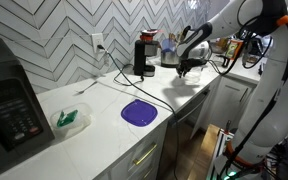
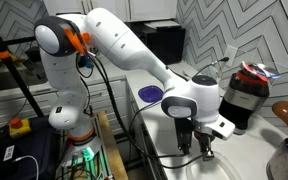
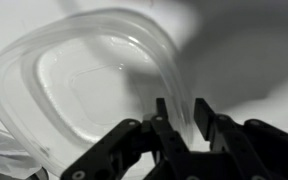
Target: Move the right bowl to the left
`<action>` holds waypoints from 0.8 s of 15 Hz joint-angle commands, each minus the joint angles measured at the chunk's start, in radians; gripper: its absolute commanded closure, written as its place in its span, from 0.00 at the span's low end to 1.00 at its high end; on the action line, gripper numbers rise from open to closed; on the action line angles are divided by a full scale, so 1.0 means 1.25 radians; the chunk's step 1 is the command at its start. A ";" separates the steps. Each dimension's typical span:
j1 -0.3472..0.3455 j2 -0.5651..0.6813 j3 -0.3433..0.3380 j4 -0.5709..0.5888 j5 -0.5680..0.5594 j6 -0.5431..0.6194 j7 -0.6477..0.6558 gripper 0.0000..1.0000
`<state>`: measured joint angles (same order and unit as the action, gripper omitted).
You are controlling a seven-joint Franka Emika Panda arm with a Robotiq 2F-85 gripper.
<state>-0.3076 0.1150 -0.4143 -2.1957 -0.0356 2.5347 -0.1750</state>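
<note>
The right bowl (image 3: 79,95) is a shallow, whitish, nearly translucent bowl that fills the left and middle of the wrist view. My gripper (image 3: 181,122) has one finger on each side of the bowl's near right rim and is closing onto it. In both exterior views the gripper (image 1: 189,68) (image 2: 206,150) hangs low over the white counter beside the black appliance, and the pale bowl is hard to make out there. The purple-blue lid (image 1: 138,113) (image 2: 149,93) lies further along the counter, apart from the gripper.
A black coffee machine (image 1: 144,55) (image 2: 246,95) stands by the tiled wall close to the gripper. A small green object (image 1: 69,119) and a black microwave (image 1: 9,110) sit at the counter's far end. A wooden spoon (image 2: 284,112) stands near the appliance.
</note>
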 commanded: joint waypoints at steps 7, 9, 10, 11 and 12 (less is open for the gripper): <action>0.005 -0.182 0.053 -0.038 -0.041 -0.222 0.144 0.98; 0.015 -0.281 0.076 -0.099 -0.064 -0.177 0.081 0.98; 0.021 -0.324 0.094 -0.125 -0.081 -0.173 0.075 0.98; 0.027 -0.365 0.108 -0.142 -0.085 -0.180 0.057 0.98; 0.038 -0.404 0.125 -0.160 -0.083 -0.186 0.042 0.98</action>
<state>-0.2853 -0.2076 -0.2964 -2.2695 -0.1132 2.2943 -0.0696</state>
